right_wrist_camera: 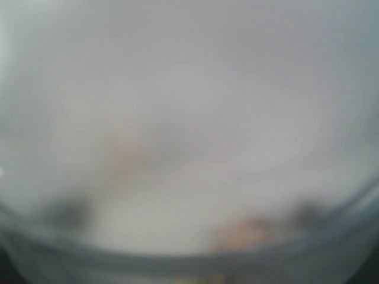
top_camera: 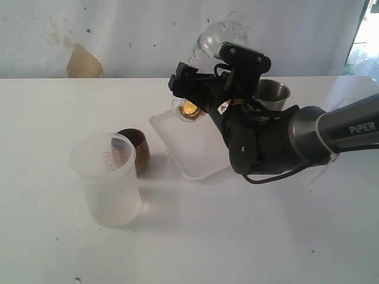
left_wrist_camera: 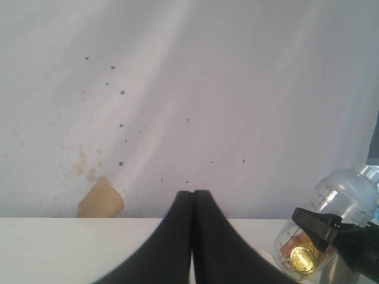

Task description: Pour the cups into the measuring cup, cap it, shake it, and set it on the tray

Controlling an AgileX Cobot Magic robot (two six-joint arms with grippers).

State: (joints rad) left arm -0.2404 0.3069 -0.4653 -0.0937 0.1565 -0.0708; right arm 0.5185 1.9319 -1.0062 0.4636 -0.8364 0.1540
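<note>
My right gripper (top_camera: 188, 89) is shut on the clear measuring cup (top_camera: 208, 46) and holds it tilted in the air above the white tray (top_camera: 189, 151). The cup carries a domed clear cap, and gold and brown pieces lie in its lower end. It fills the right wrist view as a blur (right_wrist_camera: 189, 148). The left wrist view shows it too (left_wrist_camera: 340, 204). The brown wooden cup (top_camera: 135, 148) stands left of the tray. Behind my right arm stands the steel tumbler (top_camera: 273, 93). My left gripper (left_wrist_camera: 192, 198) is shut on nothing and is out of the exterior view.
A frosted beaker (top_camera: 108, 180) stands in front of the wooden cup, near the left front. The white wall (left_wrist_camera: 177, 89) with a tan patch (top_camera: 83, 62) runs along the table's far edge.
</note>
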